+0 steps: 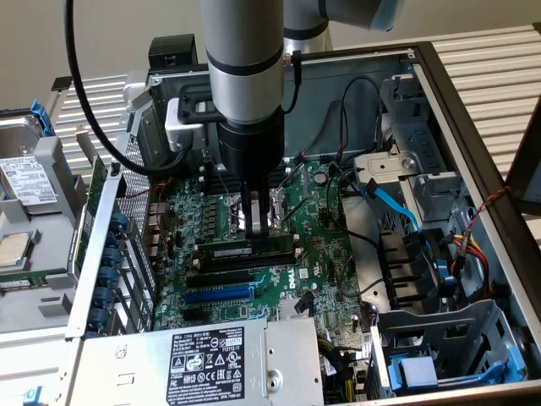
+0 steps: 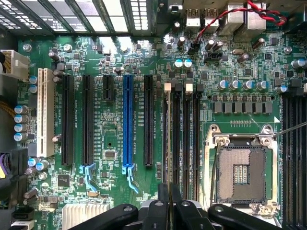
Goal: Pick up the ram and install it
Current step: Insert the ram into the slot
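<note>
Exterior view: an open sheet-metal computer case [image 1: 473, 127] holds a green motherboard [image 1: 325, 254]. The arm's smooth grey cylinder [image 1: 245, 51] drops onto it and ends in the dark hand [image 1: 259, 227]. The ram [image 1: 245, 251], a thin dark green strip with a white label, stands on edge in a long black memory slot below the hand. The wrist view shows the ram [image 2: 166, 143] edge-on as a thin line running between the hand's [image 2: 169, 203] narrow fingers, which pinch it, beside a glossy blue expansion slot [image 2: 128, 120] and the square metal-framed processor socket [image 2: 240, 172].

light: bright, even | glare: vent grille [image 2: 110, 19] | shadows: soft, inside case [image 1: 330, 76]
</note>
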Controlling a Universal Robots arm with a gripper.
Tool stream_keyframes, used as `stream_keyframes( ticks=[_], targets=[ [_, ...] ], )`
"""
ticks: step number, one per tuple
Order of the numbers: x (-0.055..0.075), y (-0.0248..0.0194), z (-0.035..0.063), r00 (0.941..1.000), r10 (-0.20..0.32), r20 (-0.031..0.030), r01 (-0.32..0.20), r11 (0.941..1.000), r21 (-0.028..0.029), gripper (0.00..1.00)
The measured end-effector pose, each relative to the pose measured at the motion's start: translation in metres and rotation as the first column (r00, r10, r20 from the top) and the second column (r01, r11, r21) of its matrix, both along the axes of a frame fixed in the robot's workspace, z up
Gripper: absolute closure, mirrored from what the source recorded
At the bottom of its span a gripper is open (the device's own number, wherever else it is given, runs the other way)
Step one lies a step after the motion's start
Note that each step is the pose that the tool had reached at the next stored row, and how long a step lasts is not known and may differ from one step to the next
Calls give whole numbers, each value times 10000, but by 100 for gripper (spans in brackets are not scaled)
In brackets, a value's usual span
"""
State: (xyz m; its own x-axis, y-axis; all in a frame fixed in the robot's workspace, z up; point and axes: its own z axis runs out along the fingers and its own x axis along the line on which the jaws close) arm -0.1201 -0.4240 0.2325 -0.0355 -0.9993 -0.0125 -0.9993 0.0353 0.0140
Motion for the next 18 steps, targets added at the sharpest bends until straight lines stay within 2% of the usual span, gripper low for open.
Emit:
stream_keyframes(
  ticks=[18],
  targets=[
    [-4,9,-17,10000,13,1,-13,10000,1,87]
  ],
)
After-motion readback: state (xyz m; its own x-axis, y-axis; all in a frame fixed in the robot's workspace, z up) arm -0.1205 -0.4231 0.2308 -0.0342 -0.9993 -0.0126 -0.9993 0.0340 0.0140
